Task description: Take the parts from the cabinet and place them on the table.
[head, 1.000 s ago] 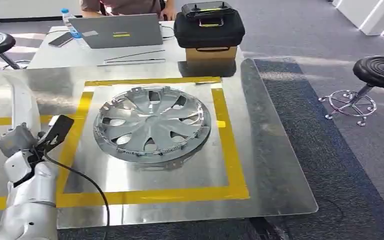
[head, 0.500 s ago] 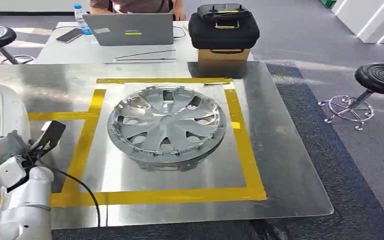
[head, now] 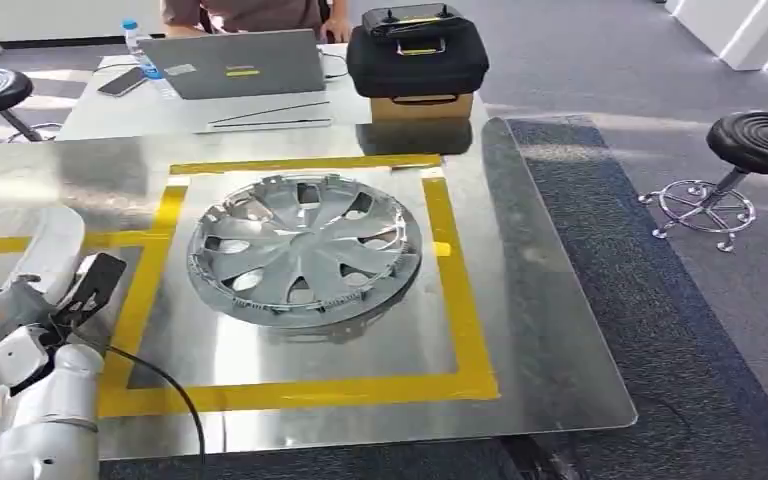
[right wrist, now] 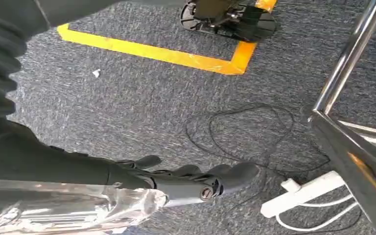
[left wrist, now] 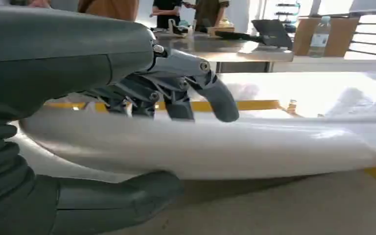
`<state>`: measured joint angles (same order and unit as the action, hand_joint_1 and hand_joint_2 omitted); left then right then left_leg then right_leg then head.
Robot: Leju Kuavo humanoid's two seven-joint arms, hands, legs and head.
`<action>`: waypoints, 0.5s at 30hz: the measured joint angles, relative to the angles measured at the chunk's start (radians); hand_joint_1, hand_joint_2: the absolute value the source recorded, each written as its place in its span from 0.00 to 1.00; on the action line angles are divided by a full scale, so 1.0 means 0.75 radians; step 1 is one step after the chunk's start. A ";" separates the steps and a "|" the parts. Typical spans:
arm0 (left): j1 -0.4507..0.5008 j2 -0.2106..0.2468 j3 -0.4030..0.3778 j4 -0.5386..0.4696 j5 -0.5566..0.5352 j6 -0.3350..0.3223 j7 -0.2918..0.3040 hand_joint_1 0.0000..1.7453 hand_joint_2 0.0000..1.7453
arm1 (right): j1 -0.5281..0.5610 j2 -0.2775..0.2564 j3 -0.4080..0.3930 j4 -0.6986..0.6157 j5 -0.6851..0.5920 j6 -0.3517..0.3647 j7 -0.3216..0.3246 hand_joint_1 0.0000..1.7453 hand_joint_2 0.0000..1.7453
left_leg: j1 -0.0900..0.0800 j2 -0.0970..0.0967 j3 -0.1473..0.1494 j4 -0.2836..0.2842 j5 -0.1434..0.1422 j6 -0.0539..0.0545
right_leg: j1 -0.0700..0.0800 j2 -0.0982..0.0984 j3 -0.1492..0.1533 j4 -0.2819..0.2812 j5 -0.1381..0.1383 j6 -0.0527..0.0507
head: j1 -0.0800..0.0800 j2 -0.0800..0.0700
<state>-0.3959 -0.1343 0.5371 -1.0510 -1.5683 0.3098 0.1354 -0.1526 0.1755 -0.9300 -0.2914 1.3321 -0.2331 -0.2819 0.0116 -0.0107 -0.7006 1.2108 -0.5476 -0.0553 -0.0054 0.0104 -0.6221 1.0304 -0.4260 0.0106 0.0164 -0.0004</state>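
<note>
So from the head cam I've got the left hand (head: 20, 305) down at the near left corner of the shiny metal table (head: 550, 330), and it's wrapped around a long white curved part (head: 50, 250). The left wrist cam makes that clear: dark fingers (left wrist: 176, 98) draped over the top of the white part (left wrist: 225, 147), thick grey thumb (left wrist: 122, 196) tucked under it, so it's clamped on it properly. The part sits low over the tabletop next to a strip of yellow tape (left wrist: 245, 105), but I can't tell if it's actually touching the surface or just above it.

The other part, a silver hubcap (head: 303, 250), is lying flat inside the yellow tape square (head: 460, 290) in the middle of the table, well apart from the left hand.

The right hand (right wrist: 196, 178) is hanging down over grey carpet (right wrist: 127, 107). Its fingers look loosely curled with nothing in them that I can see, though there's some crinkly silver stuff (right wrist: 78, 210) right by the wrist and I honestly can't tell if the hand counts as apart or together from this angle. Floor under it has a black cable loop (right wrist: 240, 137), a white power strip (right wrist: 303, 193) and a chrome leg (right wrist: 347, 63).

Behind the table there's a desk with a laptop (head: 245, 62), a water bottle (head: 143, 50), a black case (head: 417, 55) on a cardboard box (head: 422, 105), and a person (head: 250, 12) sitting there. Black stool (head: 750, 150) off to the right.
</note>
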 joint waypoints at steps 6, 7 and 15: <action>0.007 -0.005 0.016 0.004 0.012 0.023 -0.078 0.00 1.00 | 0.000 0.000 -0.002 0.000 0.000 0.000 -0.002 0.00 0.00 | 0.001 0.003 0.101 -0.190 0.158 0.009 | -0.001 0.000 0.006 0.002 0.000 0.004 | -0.002 0.000; 0.003 -0.006 0.019 0.004 0.012 0.024 -0.081 0.00 1.00 | -0.001 0.000 -0.003 -0.001 0.000 0.000 -0.002 0.00 0.00 | -0.003 0.006 0.139 -0.267 0.153 0.010 | 0.012 0.001 0.000 0.010 -0.003 0.015 | -0.004 0.000; 0.002 -0.013 0.026 -0.004 0.045 0.057 -0.131 0.00 1.00 | 0.000 0.000 -0.003 0.000 0.000 -0.001 -0.002 0.00 0.00 | 0.003 0.004 0.137 -0.280 0.161 0.070 | 0.003 -0.004 -0.124 0.269 -0.149 0.069 | 0.009 0.000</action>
<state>-0.3941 -0.1442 0.5570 -1.0537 -1.5346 0.3525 0.0369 -0.1523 0.1755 -0.9319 -0.2914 1.3321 -0.2335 -0.2834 0.0138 -0.0080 -0.5976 1.0007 -0.4271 -0.0028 -0.0033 0.0077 -0.7154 1.2319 -0.5381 0.0627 0.0233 -0.0004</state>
